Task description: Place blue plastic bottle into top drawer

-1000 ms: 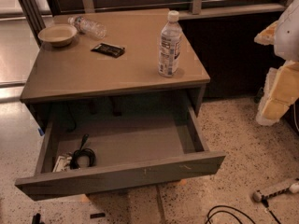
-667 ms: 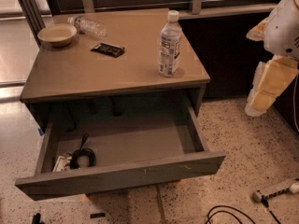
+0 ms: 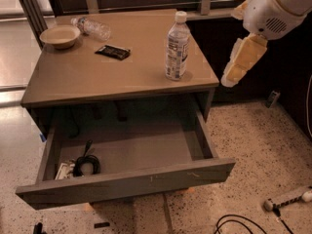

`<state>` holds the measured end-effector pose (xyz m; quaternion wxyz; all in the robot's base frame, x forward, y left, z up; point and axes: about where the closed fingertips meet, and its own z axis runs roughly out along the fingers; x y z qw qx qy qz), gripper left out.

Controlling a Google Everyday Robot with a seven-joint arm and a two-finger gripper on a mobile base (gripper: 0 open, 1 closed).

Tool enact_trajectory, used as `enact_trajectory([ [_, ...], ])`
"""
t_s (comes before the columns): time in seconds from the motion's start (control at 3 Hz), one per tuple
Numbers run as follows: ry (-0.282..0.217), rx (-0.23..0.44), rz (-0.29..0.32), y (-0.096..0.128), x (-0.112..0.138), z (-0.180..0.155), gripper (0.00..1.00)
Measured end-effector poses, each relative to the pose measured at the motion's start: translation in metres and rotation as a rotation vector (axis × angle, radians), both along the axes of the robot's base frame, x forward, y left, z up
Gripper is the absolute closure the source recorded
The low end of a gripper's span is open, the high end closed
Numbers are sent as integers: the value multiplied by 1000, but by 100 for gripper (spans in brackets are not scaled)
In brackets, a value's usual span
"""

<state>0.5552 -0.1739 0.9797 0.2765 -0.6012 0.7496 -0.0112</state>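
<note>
The blue plastic bottle (image 3: 177, 48), clear with a white cap and a white-and-blue label, stands upright near the right front corner of the table (image 3: 97, 82). The top drawer (image 3: 131, 182) is pulled out wide below the table top. Its inside is mostly bare, with a black coiled cable (image 3: 86, 164) in its left front corner. My gripper (image 3: 239, 62) hangs from the white arm at the upper right. It is to the right of the table edge, about level with the bottle, apart from it and holding nothing.
A tan bowl (image 3: 60, 35), a label-less clear bottle lying on its side (image 3: 91, 27) and a black packet (image 3: 113, 51) sit at the table's back left. A power strip (image 3: 287, 198) and black cables (image 3: 239, 224) lie on the speckled floor at the right.
The arm and gripper have moved left and back, from the right edge of view toward the table's right side. The bottle and drawer have not moved.
</note>
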Motion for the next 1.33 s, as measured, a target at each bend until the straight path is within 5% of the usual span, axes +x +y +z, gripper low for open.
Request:
enact_trajectory([
  [0.67,-36,45,-4,4,21,2,0],
  [1.33,-116,192,35,40,82,11,0],
])
